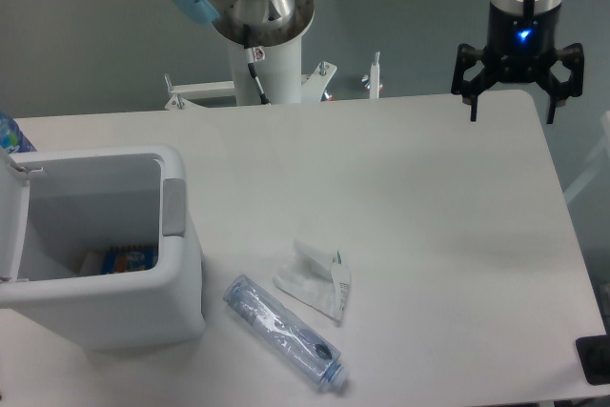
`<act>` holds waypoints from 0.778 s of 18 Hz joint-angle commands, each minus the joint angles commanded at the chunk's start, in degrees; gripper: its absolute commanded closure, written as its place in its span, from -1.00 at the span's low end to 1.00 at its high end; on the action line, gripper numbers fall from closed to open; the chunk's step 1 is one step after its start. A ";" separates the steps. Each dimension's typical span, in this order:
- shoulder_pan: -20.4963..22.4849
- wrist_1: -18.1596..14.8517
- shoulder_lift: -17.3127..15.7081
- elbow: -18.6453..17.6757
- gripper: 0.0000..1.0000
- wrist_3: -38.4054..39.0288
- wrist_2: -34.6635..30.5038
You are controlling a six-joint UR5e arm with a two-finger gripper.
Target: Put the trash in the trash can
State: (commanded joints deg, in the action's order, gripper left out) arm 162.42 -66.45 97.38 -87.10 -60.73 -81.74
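Observation:
A crumpled white wrapper [315, 279] lies flat on the white table [429, 197], just right of the trash can. Beside it, nearer the front edge, lies a crushed clear plastic bottle [283, 331] with its bluish cap end pointing to the lower right. The trash can [105, 307] is a white boxy bin at the left with a grey tab on its right wall; its lid stands open at the left edge, and some items lie inside. My gripper [513, 111] hangs high over the table's far right corner, fingers spread open and empty, far from both pieces of trash.
The arm's white base column [262, 64] stands behind the table's back edge. A dark flat object [595, 359] sits at the table's front right corner. A blue item [10, 132] peeks in at the left edge behind the bin.

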 joint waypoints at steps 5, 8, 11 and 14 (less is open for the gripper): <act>-0.09 0.96 0.09 -0.26 -1.00 0.00 0.00; -0.35 1.93 0.35 -0.70 -1.00 0.17 -0.09; -0.61 2.29 0.61 -0.88 -1.00 0.44 -0.18; -2.37 3.25 1.84 -0.97 -1.00 0.44 -0.09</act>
State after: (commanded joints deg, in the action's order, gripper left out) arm 160.06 -63.20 99.22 -88.07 -60.29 -81.83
